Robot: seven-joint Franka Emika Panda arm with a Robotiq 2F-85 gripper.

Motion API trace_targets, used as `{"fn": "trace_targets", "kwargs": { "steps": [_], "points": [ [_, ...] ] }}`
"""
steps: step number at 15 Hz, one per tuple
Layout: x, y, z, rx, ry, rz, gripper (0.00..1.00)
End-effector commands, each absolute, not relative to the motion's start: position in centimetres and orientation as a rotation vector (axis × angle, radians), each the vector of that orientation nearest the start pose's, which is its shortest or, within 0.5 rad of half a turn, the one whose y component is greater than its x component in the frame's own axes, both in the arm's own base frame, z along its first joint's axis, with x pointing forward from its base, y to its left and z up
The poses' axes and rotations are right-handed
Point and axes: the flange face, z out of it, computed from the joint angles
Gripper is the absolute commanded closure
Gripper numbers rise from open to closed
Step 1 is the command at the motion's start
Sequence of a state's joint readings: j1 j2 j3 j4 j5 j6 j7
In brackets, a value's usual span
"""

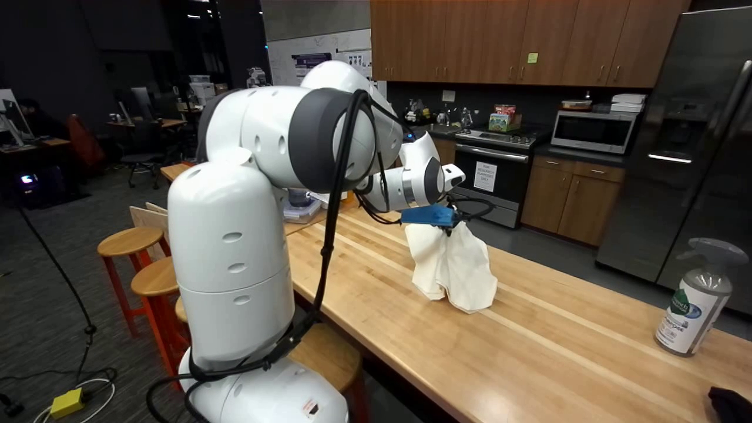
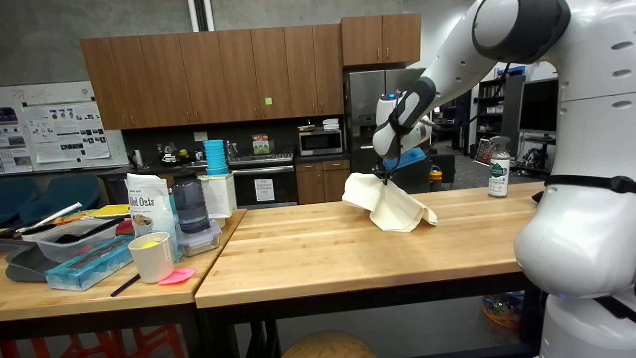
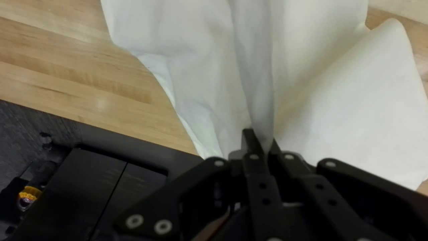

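A cream cloth (image 1: 452,273) hangs in loose folds from my gripper (image 1: 450,228) over the wooden table. The gripper (image 3: 262,142) is shut on a pinched fold of the cloth (image 3: 207,67), which runs up between the black fingertips in the wrist view. In an exterior view the cloth (image 2: 400,211) spreads out to both sides below the gripper (image 2: 384,178). Its lower edge comes down at the tabletop and touches the wood. The held part is mostly hidden between the fingers.
A spray bottle (image 1: 693,299) stands on the wooden table (image 1: 376,305), with a dark item (image 1: 730,405) near it. On an adjoining table are an oats bag (image 2: 149,204), a dark water bottle (image 2: 190,204), a mug (image 2: 151,258) and a tissue box (image 2: 89,263). Stools (image 1: 326,352) stand alongside.
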State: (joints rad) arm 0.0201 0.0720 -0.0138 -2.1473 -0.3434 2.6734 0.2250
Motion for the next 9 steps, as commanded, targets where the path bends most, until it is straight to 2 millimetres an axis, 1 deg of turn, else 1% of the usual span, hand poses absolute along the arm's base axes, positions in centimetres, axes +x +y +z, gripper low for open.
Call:
{"fn": "trace_targets", "kwargs": {
  "steps": [1, 6, 8, 9],
  "points": [
    [58.0, 0.8, 42.7, -3.219, -0.047, -0.873, 0.99],
    [57.7, 0.3, 42.8, -3.242, 0.004, -0.948, 0.99],
    [57.4, -0.1, 43.1, -3.248, 0.000, -1.013, 0.99],
    [58.5, 0.6, 42.0, -3.254, -0.019, -0.933, 0.95]
  ]
}}
